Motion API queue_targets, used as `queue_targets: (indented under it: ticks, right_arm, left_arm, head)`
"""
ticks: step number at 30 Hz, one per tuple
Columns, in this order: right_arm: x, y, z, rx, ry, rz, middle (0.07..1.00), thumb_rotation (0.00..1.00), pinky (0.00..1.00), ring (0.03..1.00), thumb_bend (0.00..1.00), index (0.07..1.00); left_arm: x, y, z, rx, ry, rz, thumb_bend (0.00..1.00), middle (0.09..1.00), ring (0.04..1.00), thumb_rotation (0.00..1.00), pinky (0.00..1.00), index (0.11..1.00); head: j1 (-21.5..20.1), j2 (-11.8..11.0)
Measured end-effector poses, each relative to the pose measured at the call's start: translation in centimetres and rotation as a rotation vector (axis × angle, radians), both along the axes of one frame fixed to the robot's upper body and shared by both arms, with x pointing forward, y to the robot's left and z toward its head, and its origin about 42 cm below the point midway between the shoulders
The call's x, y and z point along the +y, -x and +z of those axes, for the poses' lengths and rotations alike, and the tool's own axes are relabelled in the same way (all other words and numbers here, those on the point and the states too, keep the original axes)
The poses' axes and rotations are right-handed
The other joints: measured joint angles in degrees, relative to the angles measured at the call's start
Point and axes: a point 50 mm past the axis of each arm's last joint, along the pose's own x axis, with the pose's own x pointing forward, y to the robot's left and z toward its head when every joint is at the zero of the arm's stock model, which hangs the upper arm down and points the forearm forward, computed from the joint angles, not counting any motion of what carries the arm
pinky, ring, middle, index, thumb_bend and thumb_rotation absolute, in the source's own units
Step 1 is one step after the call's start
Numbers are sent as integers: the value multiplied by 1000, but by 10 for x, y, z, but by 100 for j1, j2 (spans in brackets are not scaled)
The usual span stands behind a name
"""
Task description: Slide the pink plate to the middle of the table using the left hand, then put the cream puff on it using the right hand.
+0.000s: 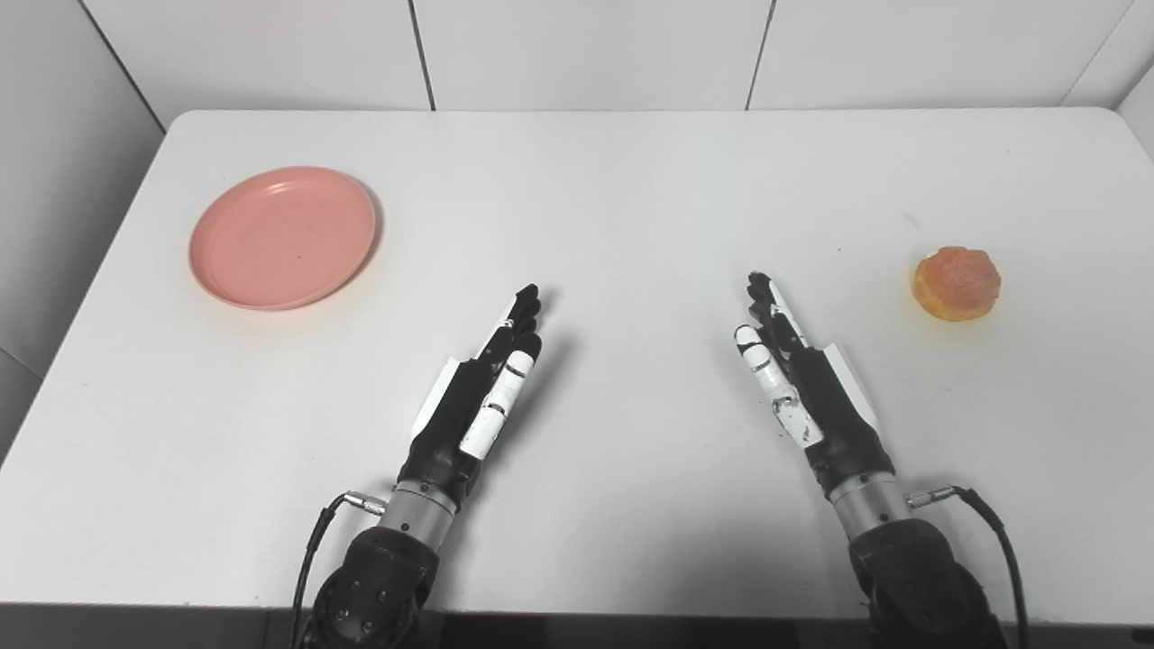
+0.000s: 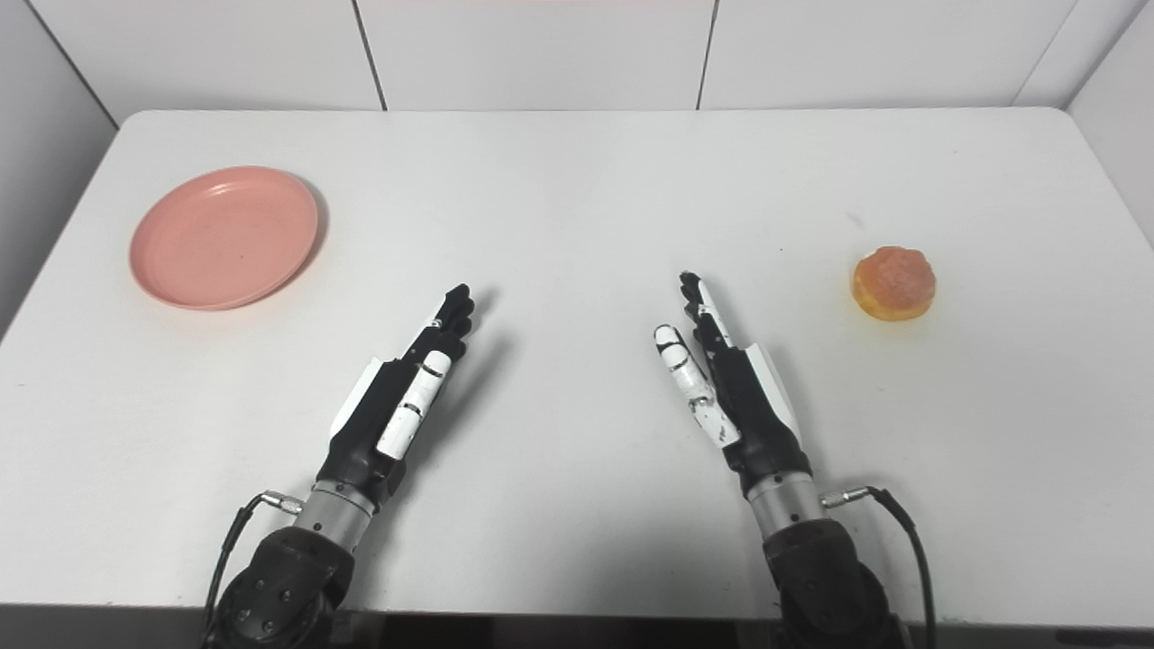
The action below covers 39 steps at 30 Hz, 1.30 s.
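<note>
Both arms are reaching in from the near edge of the white counter (image 1: 631,180), and neither is holding anything. The left robot hand (image 1: 482,388) is lying stretched out, fingers straight and close together, pointing up and a little to the right, empty. The right robot hand (image 1: 793,370) is mirroring it, fingers extended and angling up to the left, thumb standing slightly apart, also empty. The two are sitting well apart from each other, with bare counter between them.

The plate (image 1: 282,236) is sitting far out on the left side of the counter, well apart from the left robot hand and nowhere near the middle. It is lying flat and carrying nothing. The puff (image 1: 957,283) is resting on the right side, well clear of the right robot hand, golden and round.

The left eye view is showing a strip of grey wall (image 1: 54,180) to the left of the counter; the right eye view is cropping that narrower and instead revealing more wall past the counter's right corner. Otherwise both views are giving the same layout, only shifted sideways.
</note>
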Motion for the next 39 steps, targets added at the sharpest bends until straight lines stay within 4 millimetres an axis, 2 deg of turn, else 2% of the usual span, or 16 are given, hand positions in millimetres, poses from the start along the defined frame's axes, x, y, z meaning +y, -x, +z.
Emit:
queue_targets:
  ticks: [16,18,19,22,23,24,25,27,28,29,31,33,34,35,37,39]
  right_arm:
    - [-1,0,0,0,5,-1,1000,1000,980,999,191,1000]
    - [-1,0,0,0,5,-1,1000,1000,973,995,196,1000]
    - [-1,0,0,0,6,-1,1000,1000,972,995,196,1000]
    - [-4,0,-2,-5,8,1,1000,1000,985,999,183,1000]
    - [-5,0,-3,-9,8,4,1000,1000,992,1000,179,1000]
    - [-7,-1,-6,-13,7,7,1000,1000,997,1000,177,1000]
    - [-10,-1,-7,-19,3,10,1000,1000,999,1000,167,1000]
    - [-14,-2,-8,-24,-4,12,1000,1000,1000,1000,153,1000]
    - [-17,-2,-10,-30,-3,13,1000,1000,1000,1000,151,1000]
    - [-18,-2,-11,-36,-4,16,1000,1000,1000,1000,143,1000]
    - [-20,-3,-13,-43,-3,23,1000,1000,1000,1000,139,1000]
    - [-23,-4,-17,-55,-7,28,1000,1000,1000,1000,128,1000]
    - [-25,-4,-18,-57,-12,29,1000,1000,1000,1000,118,1000]
    - [-26,-4,-20,-62,-15,32,1000,1000,1000,1000,110,1000]
    - [-28,-5,-24,-67,-20,35,1000,1000,1000,1000,120,1000]
    - [-30,-5,-25,-72,-27,38,1000,1000,1000,1000,126,1000]
  left_arm:
    - [-1,0,1,-2,-3,0,483,1000,1000,1000,1000,1000]
    - [-1,0,1,-2,-3,0,483,1000,1000,1000,1000,1000]
    - [-1,0,1,-1,-4,0,483,1000,1000,1000,1000,1000]
    - [-4,0,-1,-1,-13,8,478,1000,1000,1000,1000,1000]
    - [-6,1,-1,-2,-12,9,477,1000,1000,1000,1000,1000]
    - [-8,0,-2,-6,-14,14,477,1000,1000,1000,1000,1000]
    - [-10,0,-4,-13,-19,18,483,1000,1000,1000,999,1000]
    - [-15,0,-8,-11,-25,21,502,1000,1000,1000,996,1000]
    - [-19,1,-10,-22,-32,27,506,1000,1000,1000,995,1000]
    - [-21,1,-10,-25,-34,29,514,1000,1000,1000,995,1000]
    - [-24,1,-15,-36,-49,32,525,1000,1000,1000,996,1000]
    - [-27,0,-20,-48,-56,38,524,1000,1000,1000,991,1000]
    - [-28,0,-22,-57,-63,39,515,1000,1000,1000,987,1000]
    - [-30,0,-24,-63,-63,44,502,1000,1000,1000,984,1000]
    - [-32,-1,-27,-73,-67,50,472,1000,1000,1000,977,1000]
    - [-36,-2,-28,-79,-69,55,468,1000,999,1000,974,1000]
  head:
    - [18,-9]
    - [236,-157]
    - [237,-158]
    - [684,-395]
    - [686,-396]
    - [920,-526]
    - [923,-527]
    - [1325,-842]
    - [1327,-844]
    - [1519,-1026]
    - [1521,-1028]
    - [1844,-1370]
    - [1863,-1397]
    - [2002,-1537]
    - [2169,-1651]
    - [2171,-1652]
